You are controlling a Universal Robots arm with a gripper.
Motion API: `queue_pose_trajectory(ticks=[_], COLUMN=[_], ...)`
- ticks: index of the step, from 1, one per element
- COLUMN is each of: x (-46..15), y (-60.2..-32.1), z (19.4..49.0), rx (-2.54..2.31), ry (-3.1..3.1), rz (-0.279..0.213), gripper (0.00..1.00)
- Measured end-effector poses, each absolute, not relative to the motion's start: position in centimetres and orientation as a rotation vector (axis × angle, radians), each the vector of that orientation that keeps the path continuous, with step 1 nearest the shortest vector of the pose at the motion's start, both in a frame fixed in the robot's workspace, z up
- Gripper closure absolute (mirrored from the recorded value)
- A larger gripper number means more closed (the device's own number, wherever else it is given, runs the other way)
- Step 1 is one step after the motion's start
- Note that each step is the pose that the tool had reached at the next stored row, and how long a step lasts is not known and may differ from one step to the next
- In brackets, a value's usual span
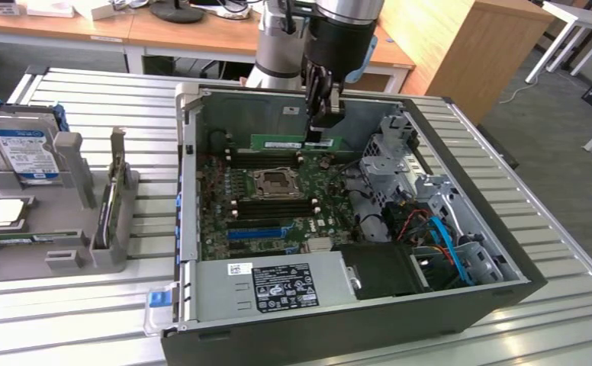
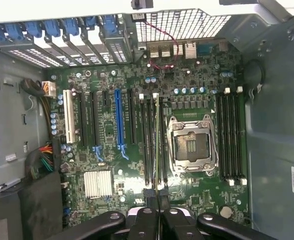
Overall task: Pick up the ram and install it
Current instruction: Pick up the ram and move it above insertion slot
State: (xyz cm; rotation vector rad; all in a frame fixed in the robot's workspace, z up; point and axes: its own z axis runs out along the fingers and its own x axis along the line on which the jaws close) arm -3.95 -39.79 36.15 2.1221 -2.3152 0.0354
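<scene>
One stick is all that's in play. In the exterior view the gripper is reaching down into the open PC case, claw clamped on one end of the ram. The green stick juts out sideways toward the exterior view's left, held level on its long edge, over the black memory slots on the near side of the CPU socket. It looks to be hanging well above them rather than seated. Off on the exterior view's left, a hard drive sits in a grey holder, well apart from all this. In the wrist view you're looking straight down the ram edge-on, so it's a thin line running away from the gripper, with a fingertip pinching either face. It lies along the bank of slots just beside the CPU socket on the side toward the long blue slot. My take on doing this bit well: keep that thin line dead parallel with one slot, not straddling two, check the end latches are open, match the notch, and go straight down with even pressure. Gripped at one end, it could easily tilt and bind.
</scene>
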Motion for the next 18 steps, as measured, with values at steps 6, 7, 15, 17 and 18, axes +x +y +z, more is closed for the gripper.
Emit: queue_pose_trajectory(ticks=[6, 7, 15, 17, 18], x=[-3.95, -3.95, -3.73, -3.72, -3.72], y=[-39.80, -39.80, -39.80, -39.80, -39.80], z=[36.13, 36.13, 36.13, 36.13, 36.13], rx=[2.122, 2.122, 2.113, 2.113, 2.112], ry=[-2.315, -2.315, -2.301, -2.300, -2.300], rz=[0.035, 0.035, 0.011, 0.010, 0.010], gripper=[0.88, 0.88, 0.88, 0.88, 0.88])
